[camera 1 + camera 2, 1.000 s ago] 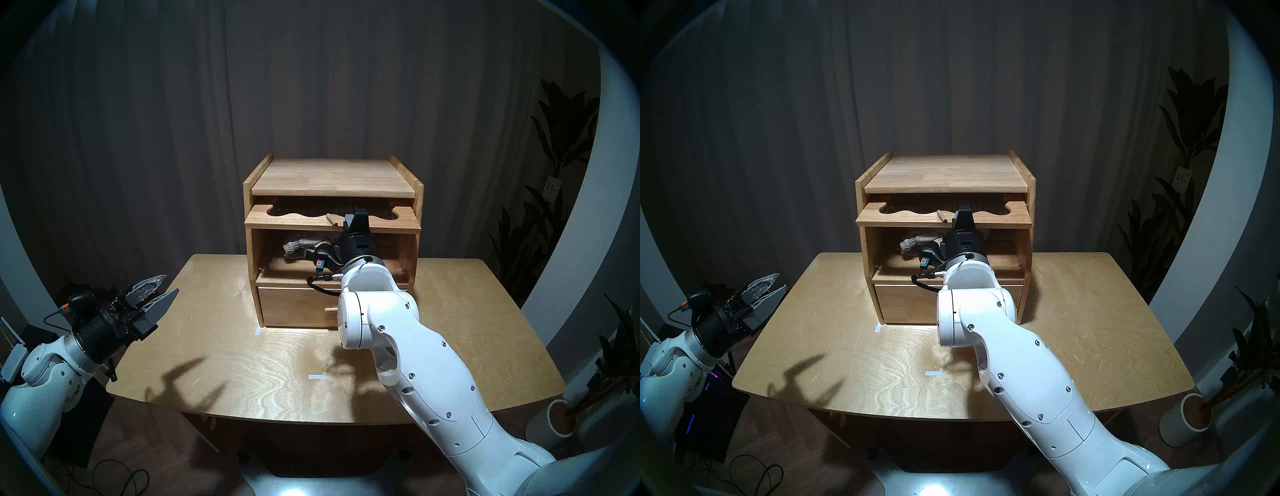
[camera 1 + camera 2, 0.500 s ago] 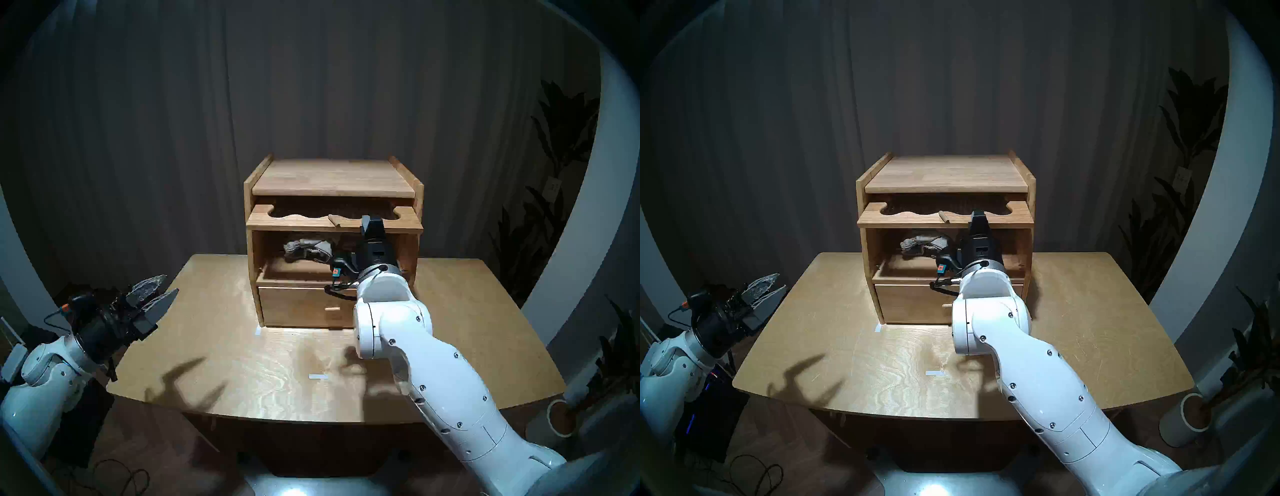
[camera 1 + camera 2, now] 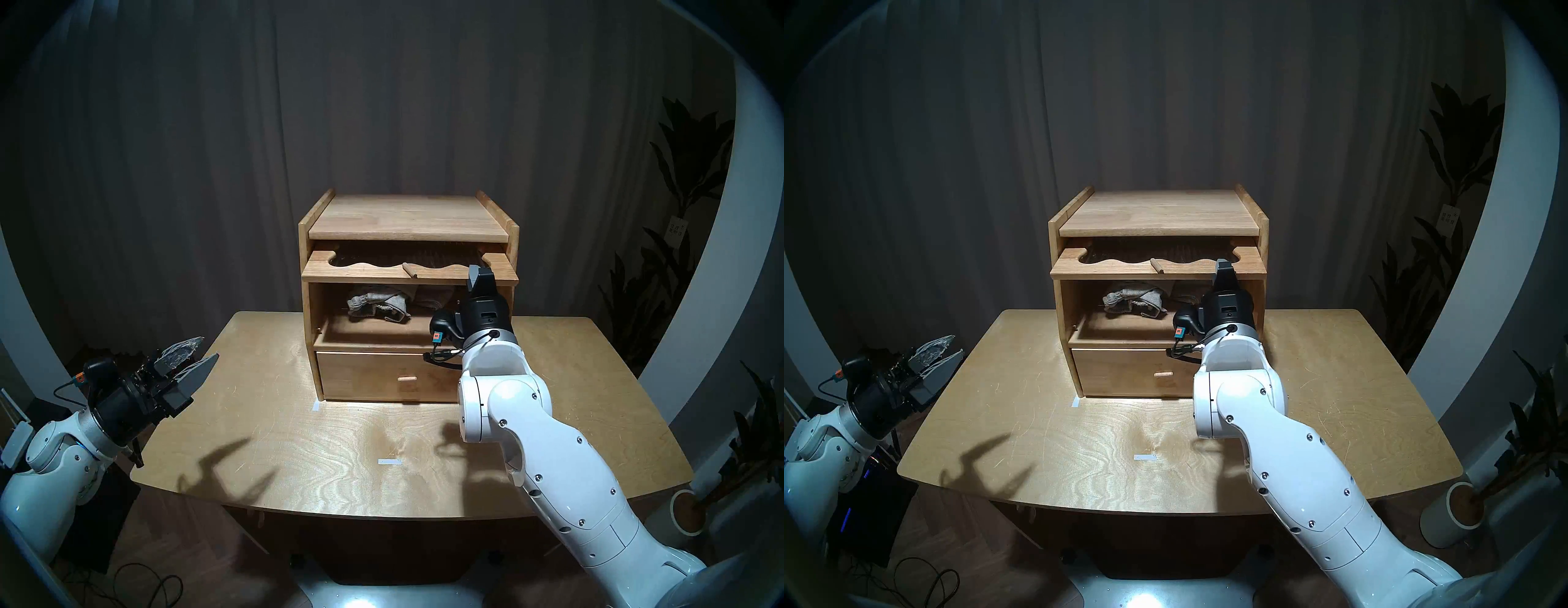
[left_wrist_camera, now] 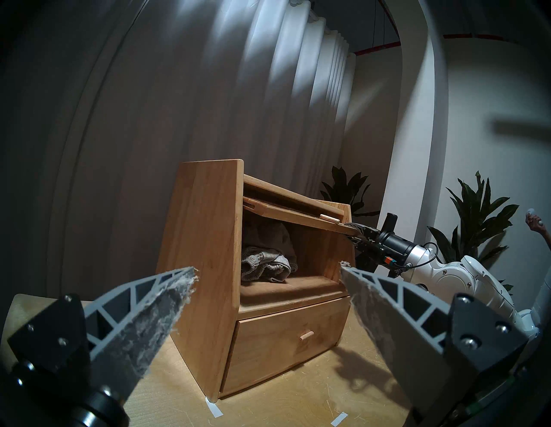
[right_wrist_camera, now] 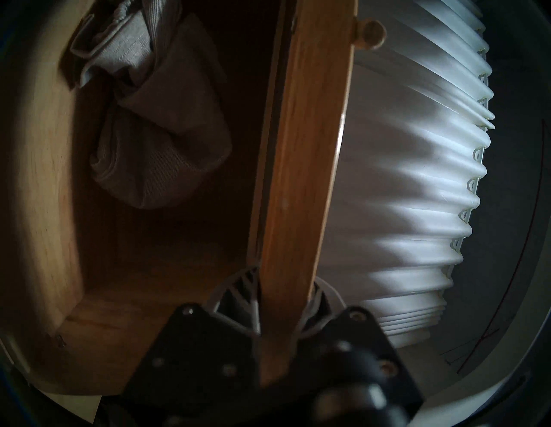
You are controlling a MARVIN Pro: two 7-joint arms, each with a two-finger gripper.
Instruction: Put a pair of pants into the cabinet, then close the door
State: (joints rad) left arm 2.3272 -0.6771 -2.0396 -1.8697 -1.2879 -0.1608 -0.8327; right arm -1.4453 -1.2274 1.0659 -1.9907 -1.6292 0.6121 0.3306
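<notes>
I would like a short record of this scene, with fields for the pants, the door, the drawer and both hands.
pants: bundled inside the cabinet, upper compartment, toward its left
door: raised near level, not closed
drawer: shut
right hand: clamped on the door's front edge, right of the peg handle
left hand: open, holds nothing, off the table's left edge

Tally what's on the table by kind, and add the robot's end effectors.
Cabinet: 1
Door: 1
Drawer: 1
Pair of pants: 1
End effectors: 2, left end effector, right end effector
Total: 6
</notes>
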